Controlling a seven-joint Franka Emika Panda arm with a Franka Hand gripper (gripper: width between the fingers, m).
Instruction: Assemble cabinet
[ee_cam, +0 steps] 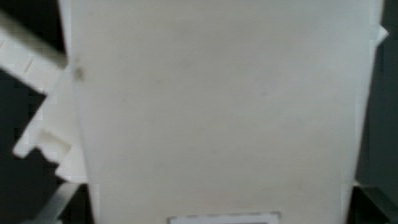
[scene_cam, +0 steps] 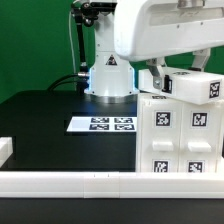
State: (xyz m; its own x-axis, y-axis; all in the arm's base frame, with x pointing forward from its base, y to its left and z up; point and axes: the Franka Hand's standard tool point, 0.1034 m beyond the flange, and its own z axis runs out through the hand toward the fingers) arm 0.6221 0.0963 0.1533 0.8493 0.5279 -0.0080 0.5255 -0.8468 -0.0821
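Cabinet (scene_cam: pixel 183 135) parts are standing at the exterior view's right, near the camera: a large white boxy body is resting on the black table (scene_cam: pixel 45 120) just behind the white rail (scene_cam: pixel 70 183) that is running along the table's near edge. Four square panels on its near face are each showing a black-and-white tag. A smaller white tagged block (scene_cam: pixel 195 86) is sitting tilted on top of the body, with the gripper (scene_cam: pixel 158 78) reaching down right beside it; the fingers are gripping that block, and the jaws are part open, though the arm's white housing (scene_cam: pixel 165 30) is covering much of them. The marker board (scene_cam: pixel 103 124) is lying flat on the table to the left of the body, in front of the arm's base (scene_cam: pixel 108 78), well apart from the rail. In the wrist view a plain white surface (ee_cam: pixel 222 100) is filling nearly the whole picture, very close and blurred, with dark table showing only along its edges.
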